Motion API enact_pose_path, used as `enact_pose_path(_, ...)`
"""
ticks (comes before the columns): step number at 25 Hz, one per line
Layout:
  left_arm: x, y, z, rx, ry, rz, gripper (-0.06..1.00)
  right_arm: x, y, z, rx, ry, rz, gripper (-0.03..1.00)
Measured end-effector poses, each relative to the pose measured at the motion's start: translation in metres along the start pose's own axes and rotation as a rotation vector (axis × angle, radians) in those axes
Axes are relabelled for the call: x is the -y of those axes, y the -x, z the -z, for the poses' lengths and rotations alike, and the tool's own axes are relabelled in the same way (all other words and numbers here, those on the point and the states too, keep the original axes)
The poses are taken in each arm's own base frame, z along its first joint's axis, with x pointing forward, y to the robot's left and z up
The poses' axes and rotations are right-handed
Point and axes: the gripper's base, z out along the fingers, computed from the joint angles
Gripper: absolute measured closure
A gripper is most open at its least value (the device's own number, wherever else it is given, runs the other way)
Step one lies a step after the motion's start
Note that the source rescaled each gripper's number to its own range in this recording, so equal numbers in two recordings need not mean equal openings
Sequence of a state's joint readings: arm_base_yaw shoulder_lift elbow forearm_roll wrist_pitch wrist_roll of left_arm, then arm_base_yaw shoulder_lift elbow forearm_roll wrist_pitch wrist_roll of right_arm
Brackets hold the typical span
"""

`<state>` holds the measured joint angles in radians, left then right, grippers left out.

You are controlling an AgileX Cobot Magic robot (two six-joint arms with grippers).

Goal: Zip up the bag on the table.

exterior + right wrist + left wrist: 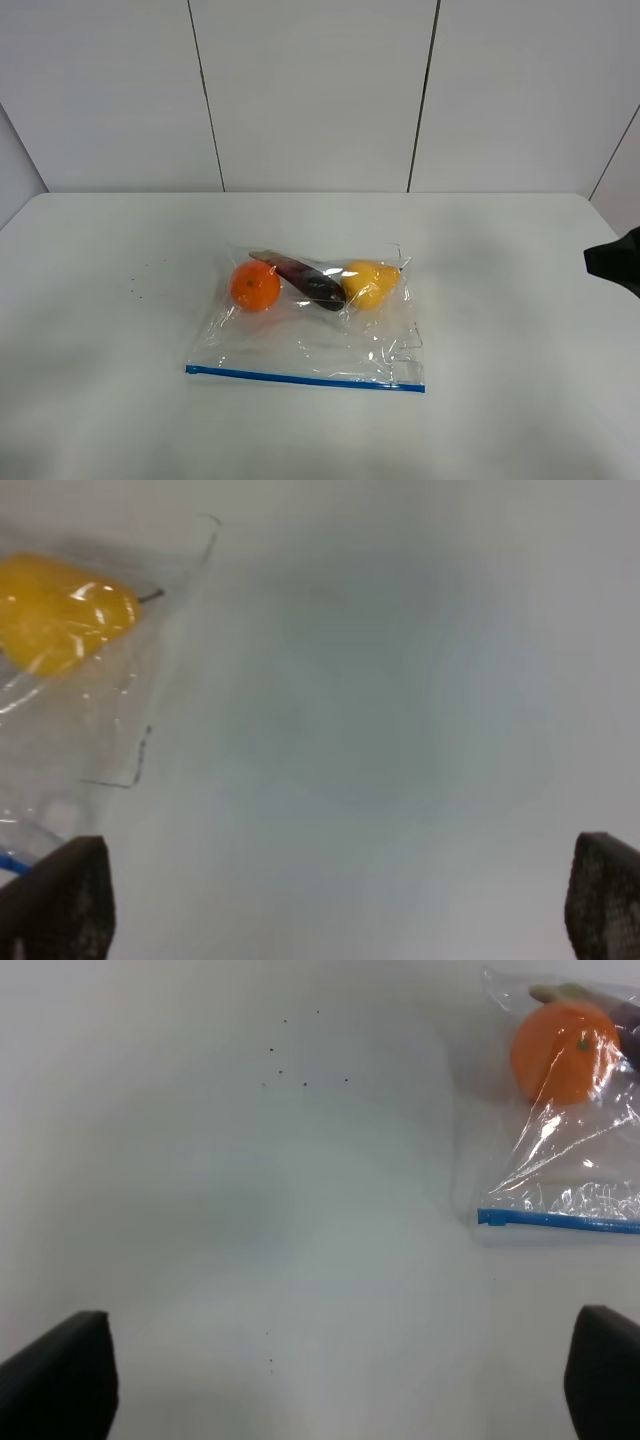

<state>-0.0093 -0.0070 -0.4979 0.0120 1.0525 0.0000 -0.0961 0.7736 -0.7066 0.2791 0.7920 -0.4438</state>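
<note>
On table: bag | left pincer spread, empty | right pincer spread, empty

Wide bare surface left, right and far of the bag. Only obstruction: the bag itself, mid-surface. Dark shape at right edge, possibly an arm.

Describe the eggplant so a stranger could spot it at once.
On the white table lies a clear plastic bag with a blue zipper strip. Inside, three items sit in a row; the eggplant is the middle one, between the orange and the yellow pear: dark purple and elongated.
</note>
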Motion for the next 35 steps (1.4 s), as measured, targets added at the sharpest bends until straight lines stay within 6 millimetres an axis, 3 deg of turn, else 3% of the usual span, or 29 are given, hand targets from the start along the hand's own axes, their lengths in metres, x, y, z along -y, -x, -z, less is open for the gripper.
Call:
enact_pose_path(6, 0.0, 0.0, 0.0, 0.0, 0.0, 0.0, -0.06, -0.011, -0.029, 0.01, 0.039, 0.01, 0.01, -0.03)
enact_pose_path(12, 0.0, 0.0, 0.0, 0.0, 0.0, 0.0, -0.06, -0.027, -0.04, 0.026, 0.066, 0.089, 0.119, -0.03)
enact_pose_path(23, 0.0, 0.0, 0.0, 0.0, 0.0, 0.0, -0.06, -0.029, -0.055, 0.061, 0.219, -0.001, -0.011, -0.03)
enact_pose_path(35, 0.0, 0.0, 0.0, 0.0, 0.0, 0.0, -0.06, -0.034, -0.094, 0.114, 0.543, -0.126, -0.104, -0.03)
